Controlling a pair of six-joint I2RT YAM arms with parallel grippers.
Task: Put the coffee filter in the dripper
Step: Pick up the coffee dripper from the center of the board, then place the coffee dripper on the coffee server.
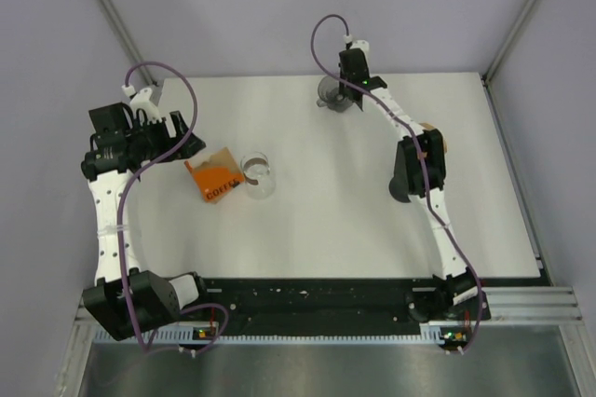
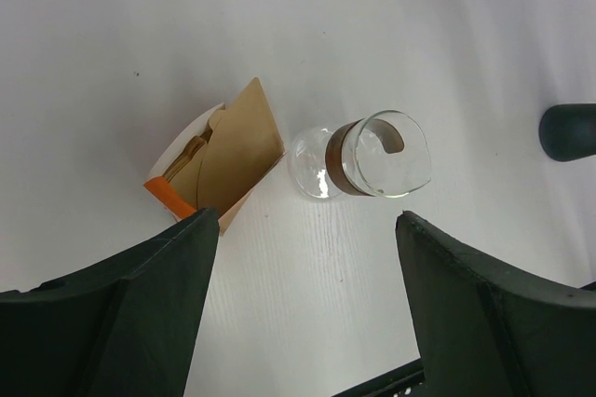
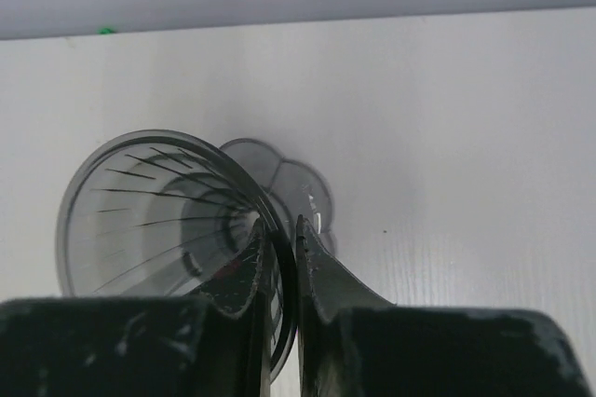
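Right tool [image 3: 279, 239] pinches the dripper [image 3: 158, 201] rim at the table's [image 1: 372, 229] far edge, left tool [image 2: 307, 218] hangs wide over the boxed filter [image 2: 191, 159] at left; the thin rim wants a firm, level lift.

The worktop [image 2: 140, 24] is white and matt, with a faint grain. The carafe [image 2: 368, 159] is clear, shiny glass with a brown band. Just beside the carafe, the box [image 2: 244, 150] is brown card, orange outside, with dull brown paper filters [image 2: 191, 157] inside. The dripper [image 3: 154, 215] is smoky, shiny plastic with thin ribs. The right end effector [image 3: 284, 257] is dull, scuffed black.
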